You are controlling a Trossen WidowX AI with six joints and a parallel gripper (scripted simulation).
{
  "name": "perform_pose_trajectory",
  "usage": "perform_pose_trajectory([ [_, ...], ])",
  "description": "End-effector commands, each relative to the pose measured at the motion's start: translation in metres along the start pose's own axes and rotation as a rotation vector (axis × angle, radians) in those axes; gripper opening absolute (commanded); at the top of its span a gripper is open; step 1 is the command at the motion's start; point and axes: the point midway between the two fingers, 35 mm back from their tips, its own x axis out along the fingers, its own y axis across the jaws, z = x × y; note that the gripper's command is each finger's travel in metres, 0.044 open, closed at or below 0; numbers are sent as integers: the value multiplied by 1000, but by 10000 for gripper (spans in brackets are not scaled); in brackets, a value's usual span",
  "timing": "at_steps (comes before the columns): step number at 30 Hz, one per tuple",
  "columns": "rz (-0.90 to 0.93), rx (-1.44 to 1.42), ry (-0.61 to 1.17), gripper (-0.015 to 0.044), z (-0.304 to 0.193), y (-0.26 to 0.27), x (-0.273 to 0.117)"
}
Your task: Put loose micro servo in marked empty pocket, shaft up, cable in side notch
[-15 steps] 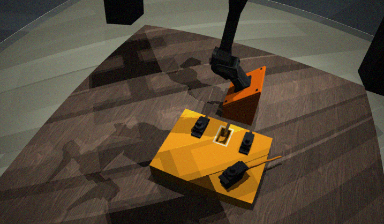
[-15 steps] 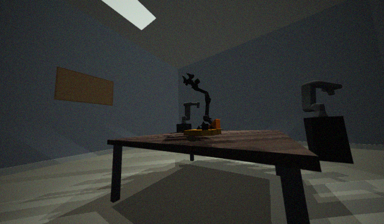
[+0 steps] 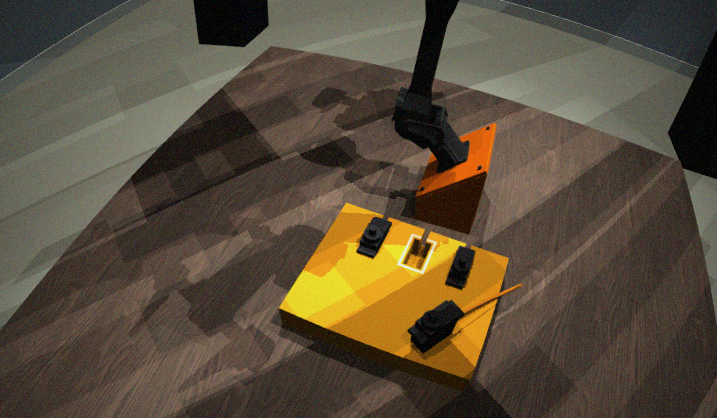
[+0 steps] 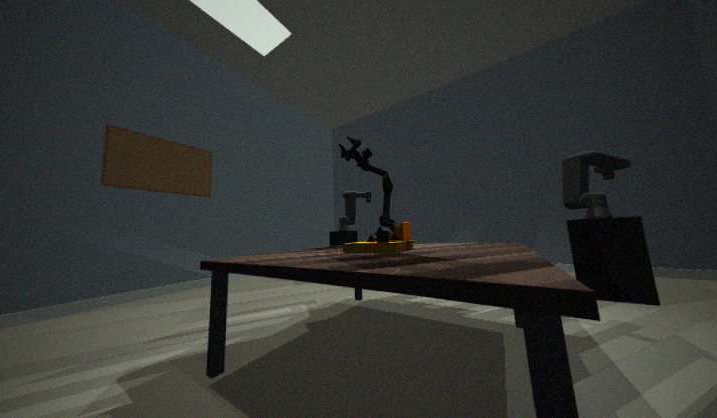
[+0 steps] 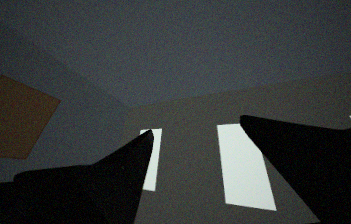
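- Servo [image 3: 436, 322] lies on the yellow deck [image 3: 324, 298] [image 4: 370, 247], outside the marked pocket [image 3: 417, 253].
- Its orange cable [image 3: 493, 297] pokes past the deck's edge.
- Jaws [image 4: 345, 142] gape wide, holding nothing, high above the bench [image 3: 568, 207] [image 4: 454, 264].

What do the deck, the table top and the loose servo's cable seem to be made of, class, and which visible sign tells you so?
Deck: probably painted or moulded plastic, smooth yellow with no grain; painted metal is possible.
Table top: wood or wood laminate, dark brown with fine grain lines.
Cable: perhaps plastic-sheathed wire, thin and evenly orange.
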Motion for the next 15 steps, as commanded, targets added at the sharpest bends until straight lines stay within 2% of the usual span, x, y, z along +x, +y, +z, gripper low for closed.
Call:
perform_pose_trajectory([
  [1,25,93,16,440,3,21,-3],
  [15,82,381,51,440,14,68,-11],
])
